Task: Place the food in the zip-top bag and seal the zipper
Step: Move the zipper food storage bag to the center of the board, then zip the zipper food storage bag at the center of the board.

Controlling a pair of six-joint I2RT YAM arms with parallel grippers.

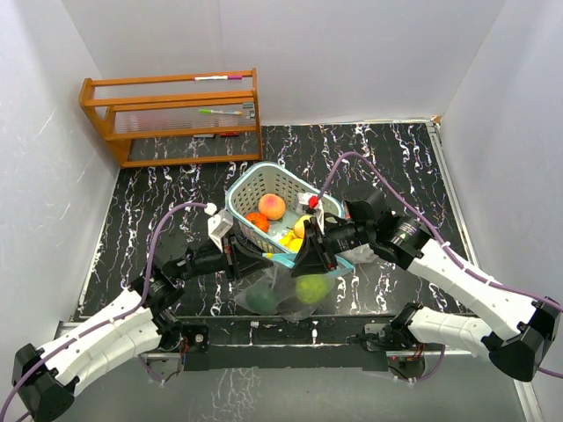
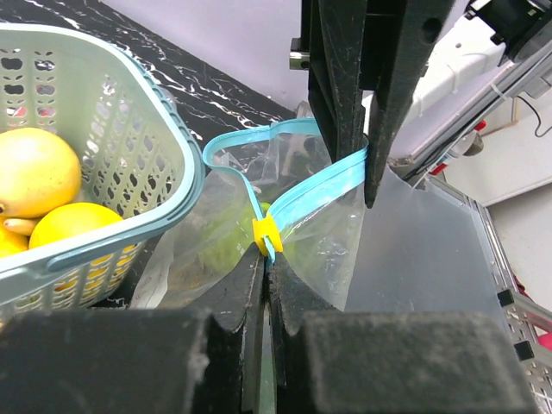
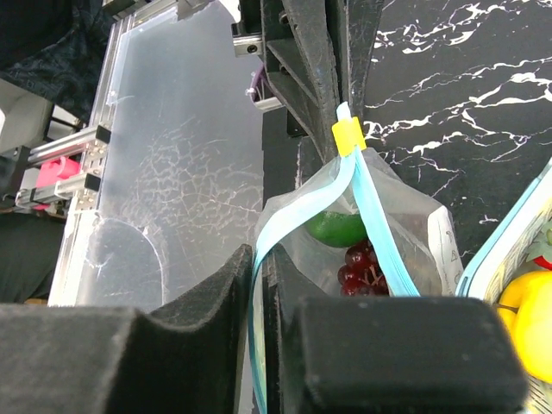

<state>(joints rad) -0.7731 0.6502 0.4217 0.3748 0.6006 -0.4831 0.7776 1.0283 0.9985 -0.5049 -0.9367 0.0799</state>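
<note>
Between the two arms at the bench's (image 1: 158, 185) near edge, the zip-top bag (image 1: 290, 294) is held up; overhead, where the arms hide its mouth, two green fruits (image 1: 310, 288) show inside; only the right wrist view reveals dark red grapes (image 3: 358, 269) beside one; the wrist views show the left gripper, jaws closed tight on the blue zipper strip (image 2: 306, 194), and right gripper, jaws slightly open at the strip, one yellow slider (image 2: 266, 233) just above the left jaws; the teal basket (image 1: 247, 179) beside the bag holds one peach (image 1: 272, 206), one orange (image 1: 257, 221), yellow pieces (image 1: 295, 236); a wooden rack (image 1: 176, 114) stands behind.
</note>
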